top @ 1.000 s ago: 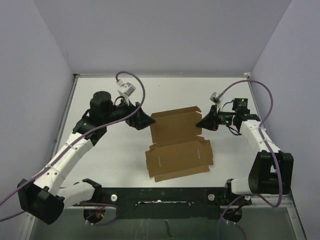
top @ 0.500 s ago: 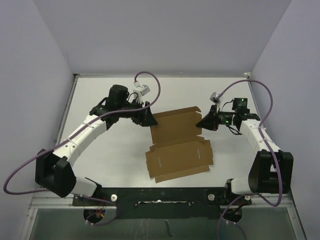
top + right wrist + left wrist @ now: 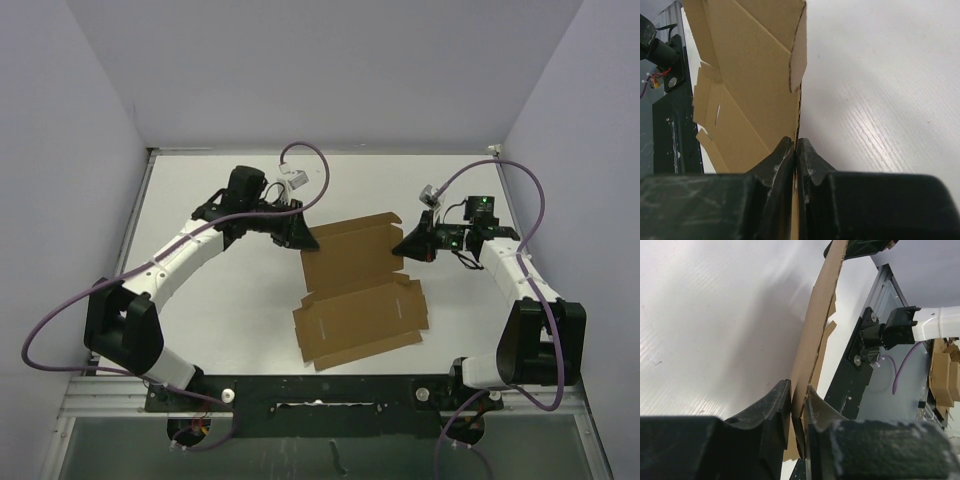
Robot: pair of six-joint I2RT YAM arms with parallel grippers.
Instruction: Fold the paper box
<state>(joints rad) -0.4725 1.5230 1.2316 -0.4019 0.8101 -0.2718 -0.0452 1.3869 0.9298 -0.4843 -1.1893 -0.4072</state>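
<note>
The paper box (image 3: 355,290) is a brown die-cut sheet lying mid-table, its far panel lifted between the two arms. My left gripper (image 3: 300,238) is at the far panel's left edge. In the left wrist view, my left gripper (image 3: 797,395) is shut on the paper box (image 3: 817,325), whose side flap stands edge-on between the fingers. My right gripper (image 3: 402,247) holds the right edge of the same panel. In the right wrist view, my right gripper (image 3: 796,147) is shut on the paper box (image 3: 745,85), its thin edge pinched between the fingers.
The white table (image 3: 220,310) is walled on the left, back and right. A black rail (image 3: 330,385) with the arm bases runs along the near edge. Purple cables (image 3: 310,165) loop above both arms.
My left arm has swung right to the box's far left corner, and its jaws have closed from wide open onto the flap. The right arm has not moved.
</note>
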